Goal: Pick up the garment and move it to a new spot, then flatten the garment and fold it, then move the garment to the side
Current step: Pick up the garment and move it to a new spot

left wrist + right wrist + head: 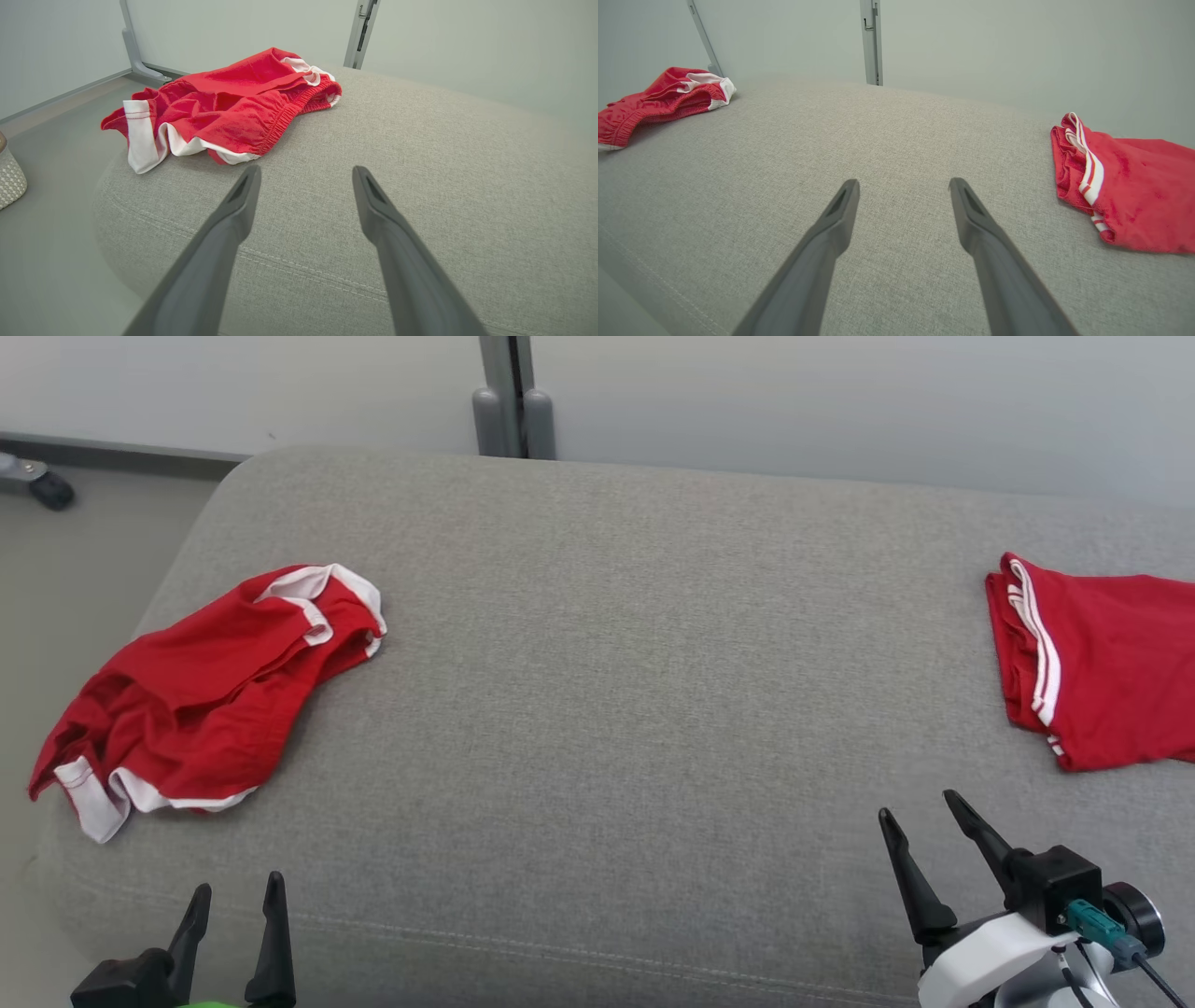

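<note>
Grey cushion (597, 644), front seam: the left gripper (237, 883) and right gripper (915, 803) hang over the cushion's near edge. Each has its two dark fingers spread apart with nothing between them.

Past the left gripper, on the cushion's left end, lie the red shorts (205, 695). They are crumpled, with white trim showing and one hem drooping over the cushion's left edge. Their long axis runs diagonally from the cushion's left-front corner back toward its middle, and the elastic waistband faces the cushion's centre.

The heap sits ahead of the left gripper and a little to its left, near but not touching. The right gripper is well apart from it, across the cushion's width. That makes the left arm the likelier one for the pick-up, reaching forward and slightly outward. The bunched waistband looks the readiest hold.

At the cushion's right end a second pair (1102, 663) lies flat and squared, with white stripes along its edge. It seems already folded and set aside, ahead and to the right of the right gripper. On this evidence the crumpled shorts are untouched, and lifting, moving, flattening and folding are all yet to do.

Behind the cushion's rear edge stand a grey post (512, 401) and a pale wall (840, 392).
</note>
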Tool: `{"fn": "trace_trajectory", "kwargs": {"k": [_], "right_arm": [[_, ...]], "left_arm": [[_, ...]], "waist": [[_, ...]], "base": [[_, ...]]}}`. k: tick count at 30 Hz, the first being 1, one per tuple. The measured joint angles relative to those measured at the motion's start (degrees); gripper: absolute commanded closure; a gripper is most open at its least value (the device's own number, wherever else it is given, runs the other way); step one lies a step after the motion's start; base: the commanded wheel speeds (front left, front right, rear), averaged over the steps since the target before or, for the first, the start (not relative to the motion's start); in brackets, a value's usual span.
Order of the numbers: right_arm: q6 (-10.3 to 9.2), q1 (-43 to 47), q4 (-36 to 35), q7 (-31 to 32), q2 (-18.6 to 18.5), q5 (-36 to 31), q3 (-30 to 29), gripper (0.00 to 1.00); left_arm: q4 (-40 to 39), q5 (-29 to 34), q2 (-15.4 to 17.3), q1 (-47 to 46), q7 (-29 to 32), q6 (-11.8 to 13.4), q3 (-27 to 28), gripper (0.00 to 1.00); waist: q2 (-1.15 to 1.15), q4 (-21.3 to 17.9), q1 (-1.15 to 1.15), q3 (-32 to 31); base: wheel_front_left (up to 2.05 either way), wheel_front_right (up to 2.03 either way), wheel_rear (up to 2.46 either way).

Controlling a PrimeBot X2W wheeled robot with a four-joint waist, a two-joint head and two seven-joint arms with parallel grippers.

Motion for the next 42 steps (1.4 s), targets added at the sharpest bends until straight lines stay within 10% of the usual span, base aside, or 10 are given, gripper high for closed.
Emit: {"fn": "trace_trajectory", "kwargs": {"k": [21, 42], "right_arm": [[0.22, -4.08, -0.03, 0.0, -0.46, -2.31, 0.26, 0.0], [0.11, -16.8, -13.39, 3.96, -5.57, -7.68, -1.72, 0.0]], "left_arm": [[-1.68, -2.58, -2.01, -0.97, -0.09, -1.41, 4.86, 0.0], [9.58, -9.78, 4.5, -29.19, 11.71, -5.52, 7.59, 0.0]], "waist": [[0.0, 6.43, 0.0, 5.51], [0.0, 5.66, 0.0, 21.67]], "base": [[0.0, 0.0, 0.0], [0.0, 0.0, 0.0]]}}
